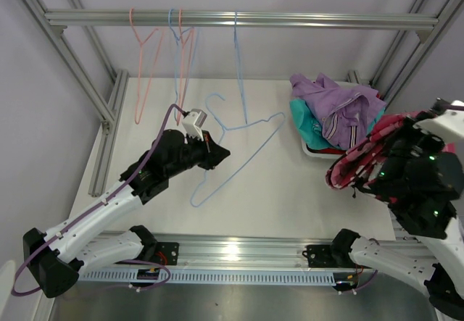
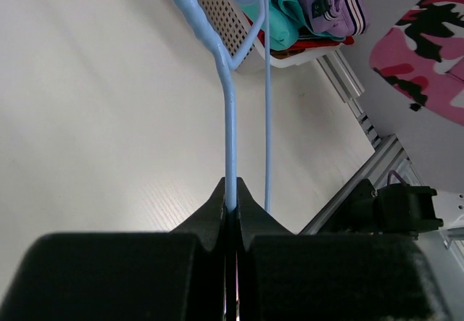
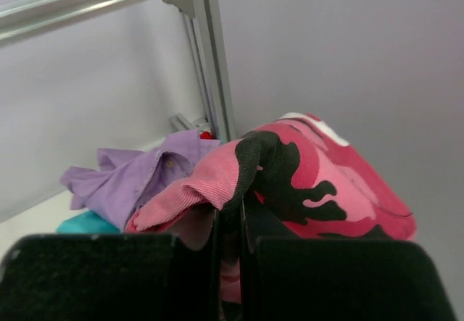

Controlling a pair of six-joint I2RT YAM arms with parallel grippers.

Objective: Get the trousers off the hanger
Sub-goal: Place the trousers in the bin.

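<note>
My left gripper (image 1: 222, 152) is shut on the thin wire of a bare light-blue hanger (image 1: 246, 143), which slants over the table; the left wrist view shows the wire (image 2: 228, 118) pinched between the jaws (image 2: 232, 194). My right gripper (image 1: 371, 170) is shut on the pink camouflage trousers (image 1: 362, 154), holding them bunched in the air at the right, free of any hanger; the right wrist view shows the cloth (image 3: 304, 176) clamped in the jaws (image 3: 230, 216). Lilac trousers (image 1: 337, 100), teal ones (image 1: 304, 122) and a bit of red ones lie piled in a white basket (image 1: 312, 151). Mustard-brown trousers are out of view.
Several bare pink and blue hangers (image 1: 177, 53) hang from the metal rail (image 1: 290, 21) at the back; another blue one (image 1: 238, 67) hangs near the middle. Frame posts stand at both back corners. The basket's perforated wall (image 2: 217, 17) shows in the left wrist view.
</note>
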